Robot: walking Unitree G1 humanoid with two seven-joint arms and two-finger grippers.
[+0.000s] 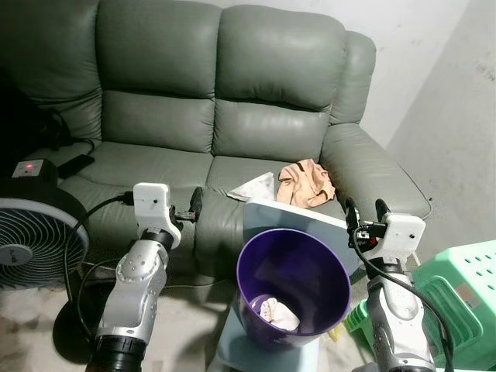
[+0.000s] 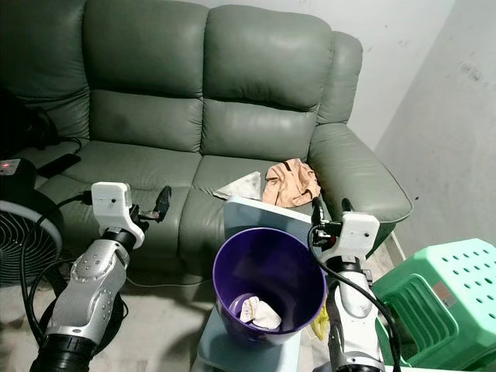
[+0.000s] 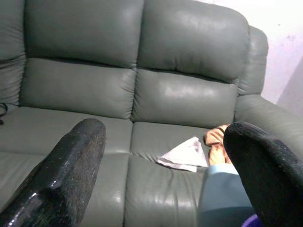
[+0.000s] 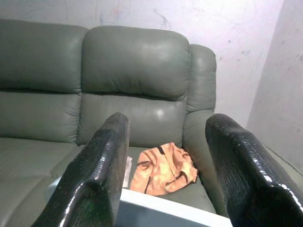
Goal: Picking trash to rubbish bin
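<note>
Trash on a sofa seat, ahead of two parted, empty grippers.

A crumpled orange wrapper (image 1: 305,183) and a white paper scrap (image 1: 253,187) lie side by side on the green sofa (image 1: 271,124), beyond the right gripper (image 1: 363,214) and well to the right of the left gripper (image 1: 192,208). The purple bin (image 1: 291,284), with white trash inside, stands on a pale blue board (image 1: 298,219) between both grippers, before the wrapper. A black fan (image 1: 31,236) and green stool (image 1: 461,298) flank the arms. Both jaws stand wide apart, touching nothing.
</note>
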